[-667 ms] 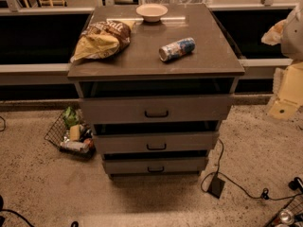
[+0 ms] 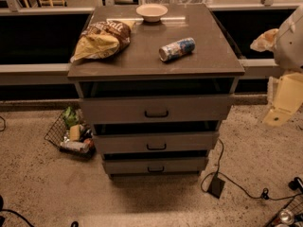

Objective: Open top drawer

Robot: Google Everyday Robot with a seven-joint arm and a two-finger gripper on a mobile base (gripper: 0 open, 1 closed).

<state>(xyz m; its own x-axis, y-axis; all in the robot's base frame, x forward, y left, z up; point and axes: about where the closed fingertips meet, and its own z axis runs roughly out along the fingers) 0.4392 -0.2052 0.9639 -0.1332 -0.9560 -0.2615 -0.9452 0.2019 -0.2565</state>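
The top drawer [image 2: 156,109] is the widest grey-brown front of the cabinet, with a small dark bar handle [image 2: 156,113] at its centre. A dark gap shows between it and the cabinet top [image 2: 208,63]. Two narrower drawer fronts [image 2: 156,143] sit below it. My gripper [image 2: 279,103], pale yellow under a white arm, hangs at the right edge of the view. It is to the right of the cabinet at about the top drawer's height, apart from it and holding nothing that I can see.
On the cabinet top lie a chip bag [image 2: 102,39], a white bowl [image 2: 151,12] and a can on its side [image 2: 176,48]. A wire basket with litter [image 2: 71,134] stands on the floor at the left. A cable and plug block [image 2: 217,186] lie at the right.
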